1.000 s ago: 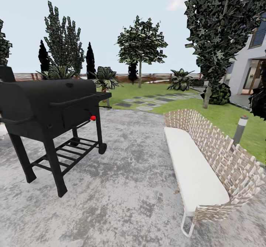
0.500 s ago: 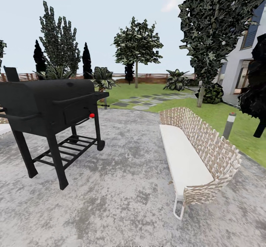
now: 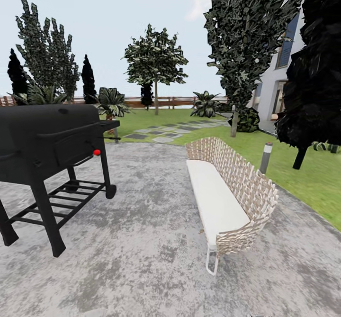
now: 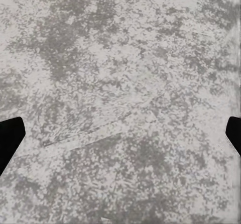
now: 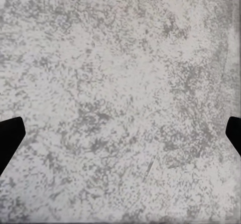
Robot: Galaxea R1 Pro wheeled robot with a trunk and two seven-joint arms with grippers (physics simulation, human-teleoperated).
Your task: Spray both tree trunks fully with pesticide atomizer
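The pesticide atomizer is out of view. Two broad-leaved trees stand on the lawn in the head view. One tree (image 3: 155,63) is far off in the middle, with a thin bare trunk (image 3: 156,104) in front of the fence. The other tree (image 3: 246,37) is nearer at the right, its trunk (image 3: 233,123) rising beside a dark shrub. In the left wrist view my left gripper (image 4: 120,138) is open over mottled grey paving, its black fingertips (image 4: 10,136) wide apart. My right gripper (image 5: 120,138) is open over the same paving, with nothing between its fingertips (image 5: 10,136).
A black barbecue grill (image 3: 47,141) stands on the grey patio at the left. A woven bench (image 3: 227,184) with a white seat stands right of centre. A grey bollard lamp (image 3: 266,157) and a dark conifer (image 3: 312,70) stand on the grass to the right. Stepping stones (image 3: 166,132) cross the lawn.
The head camera has swung to the right: grill, bench and trees have slid left in the picture, and the dark conifer and more of the house have come in at the right.
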